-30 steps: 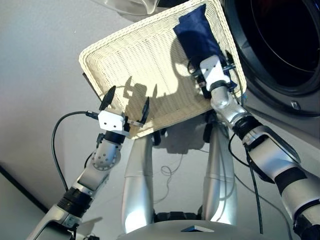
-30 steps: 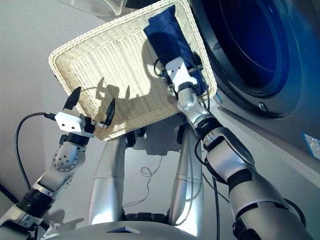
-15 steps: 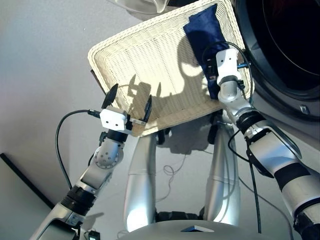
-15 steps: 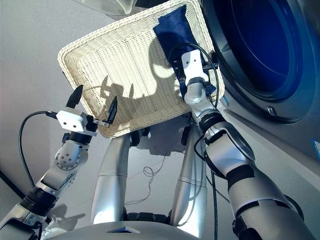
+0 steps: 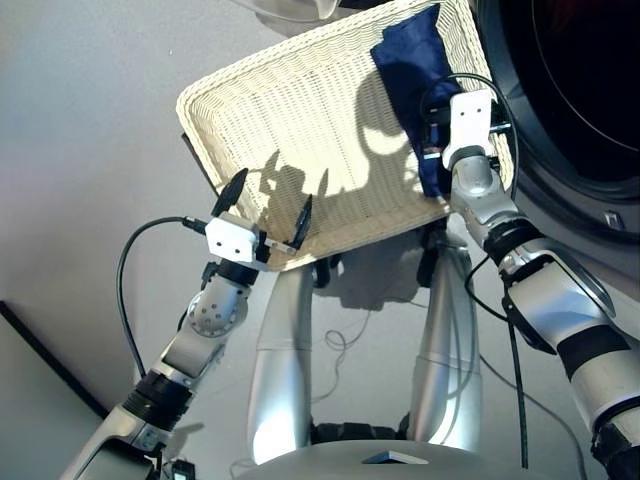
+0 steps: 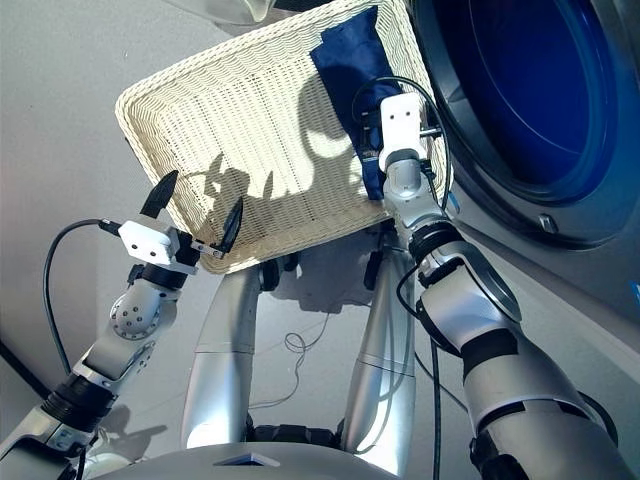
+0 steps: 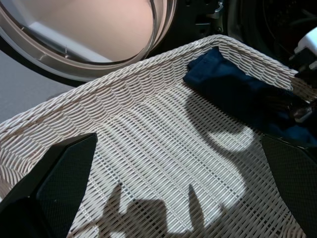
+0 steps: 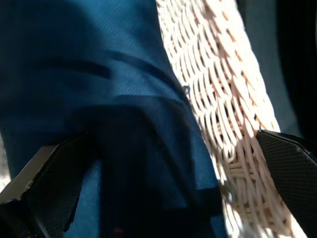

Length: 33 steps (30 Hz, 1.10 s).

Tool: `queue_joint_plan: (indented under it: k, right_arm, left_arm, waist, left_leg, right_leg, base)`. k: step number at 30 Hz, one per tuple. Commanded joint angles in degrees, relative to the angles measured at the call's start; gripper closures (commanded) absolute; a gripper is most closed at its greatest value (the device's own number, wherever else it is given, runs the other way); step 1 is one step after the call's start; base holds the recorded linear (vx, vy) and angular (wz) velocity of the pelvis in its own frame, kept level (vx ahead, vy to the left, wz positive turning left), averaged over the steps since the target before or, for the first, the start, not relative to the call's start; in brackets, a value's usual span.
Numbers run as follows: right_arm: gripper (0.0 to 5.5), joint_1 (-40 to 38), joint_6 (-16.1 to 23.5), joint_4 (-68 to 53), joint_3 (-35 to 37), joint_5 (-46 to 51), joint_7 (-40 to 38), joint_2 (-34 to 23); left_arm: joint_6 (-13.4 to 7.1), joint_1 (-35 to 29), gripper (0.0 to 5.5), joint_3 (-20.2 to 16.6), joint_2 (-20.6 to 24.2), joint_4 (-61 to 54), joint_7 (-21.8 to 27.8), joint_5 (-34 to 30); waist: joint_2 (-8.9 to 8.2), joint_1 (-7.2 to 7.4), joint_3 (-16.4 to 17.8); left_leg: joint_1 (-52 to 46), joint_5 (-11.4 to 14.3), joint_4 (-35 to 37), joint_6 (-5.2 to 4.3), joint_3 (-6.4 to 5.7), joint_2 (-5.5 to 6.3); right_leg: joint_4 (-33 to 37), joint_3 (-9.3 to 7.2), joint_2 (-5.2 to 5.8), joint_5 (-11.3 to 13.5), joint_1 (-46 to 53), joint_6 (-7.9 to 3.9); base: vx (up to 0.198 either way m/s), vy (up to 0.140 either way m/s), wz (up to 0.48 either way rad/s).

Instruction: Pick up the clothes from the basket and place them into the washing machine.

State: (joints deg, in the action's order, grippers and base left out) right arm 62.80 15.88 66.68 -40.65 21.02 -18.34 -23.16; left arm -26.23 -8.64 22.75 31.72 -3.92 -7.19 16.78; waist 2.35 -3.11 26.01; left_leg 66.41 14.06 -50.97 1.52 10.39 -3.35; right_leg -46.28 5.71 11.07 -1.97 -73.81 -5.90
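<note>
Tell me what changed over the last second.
The right gripper has swung along the navy garment, its wrist turning toward the washing machine; fingers open, not gripping. The left gripper stays open over the basket; the garment's near end has shifted left.

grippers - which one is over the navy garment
The right gripper, fingers spread over the navy garment at the basket's washer side. The left gripper hangs open over bare wicker.

The cream-white woven wicker basket (image 5: 300, 130) lies bare across its left and middle, open from above; only the folded navy blue garment (image 5: 415, 75) fills its right edge, beside the dark grey washing machine's round porthole (image 5: 580, 90).
</note>
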Motion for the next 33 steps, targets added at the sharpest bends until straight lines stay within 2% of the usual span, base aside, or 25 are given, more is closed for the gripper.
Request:
queue_joint_plan:
  k: [1,3,6,13,19,24,33]
  right_arm:
    - [0.00,-1.53,-1.78,0.10,-1.45,-12.92,-7.19,2.95]
    - [0.00,-2.41,-2.08,-2.64,-0.87,-19.84,-13.47,3.16]
    - [0.00,-3.97,-3.80,-5.76,-0.79,-28.43,-18.86,3.39]
    - [0.00,-4.52,-7.07,-8.39,-0.51,-38.73,-25.35,3.17]
    - [0.00,-4.72,-4.96,-7.11,-0.30,-32.35,-21.68,4.87]
    - [0.00,-5.48,-1.80,-3.78,2.28,-20.72,-18.38,6.43]
    - [0.00,-4.21,1.78,-1.24,5.79,-9.15,-15.75,5.72]
  left_arm:
    - [-3.86,2.81,0.00,-2.05,-1.48,-5.84,-2.41,-1.10]
    - [-4.30,2.41,0.00,-1.92,-1.45,-5.92,-4.59,-2.23]
    - [-4.62,1.42,0.00,-1.00,-1.31,-5.55,-7.11,-4.30]
    - [-5.07,-0.01,0.00,1.33,-0.21,-5.09,-10.84,-6.85]
    - [-4.88,-0.44,0.00,1.88,-0.42,-4.64,-10.52,-5.48]
    - [-4.38,0.25,0.00,1.52,-0.54,-4.49,-9.98,-4.35]
    - [-4.43,1.20,0.00,1.32,-0.04,-5.45,-8.29,-2.58]
  waist:
    - [1.22,0.22,0.09]
    - [1.36,0.54,0.27]
    - [1.48,1.10,0.23]
    - [1.86,1.44,-0.38]
    - [1.67,1.49,-0.67]
    - [1.62,1.35,-0.78]
    - [1.88,0.87,-0.63]
  left_leg:
    - [0.83,-2.96,3.23,-0.56,-1.18,1.00]
    - [0.79,-2.88,3.42,-0.48,-1.09,1.09]
    - [0.92,-2.73,3.59,-0.37,-1.06,1.27]
    - [1.27,-2.42,3.32,-0.22,-0.98,1.27]
    - [1.44,-2.69,3.39,-0.28,-1.23,1.17]
    - [1.54,-2.71,3.21,-0.22,-1.32,1.09]
    - [1.73,-2.43,2.26,-0.06,-1.30,1.07]
  right_leg:
    - [-2.43,-1.19,0.50,-4.62,3.28,3.52]
    - [-2.22,-1.07,0.43,-4.46,3.26,3.35]
    - [-2.19,-0.85,0.38,-4.52,3.10,3.17]
    - [-2.59,-0.78,0.59,-4.93,2.69,3.04]
    - [-2.81,-0.99,0.69,-5.18,2.77,3.21]
    - [-3.01,-1.01,0.65,-5.19,2.73,3.40]
    - [-4.14,-1.01,0.44,-5.43,2.45,3.60]
  base:
    - [0.000,0.000,0.000]
    - [-0.001,0.027,-0.001]
    - [0.000,0.000,0.000]
    - [0.000,0.000,0.000]
    - [0.000,0.000,0.000]
    - [0.000,0.000,0.000]
    - [0.000,0.000,0.000]
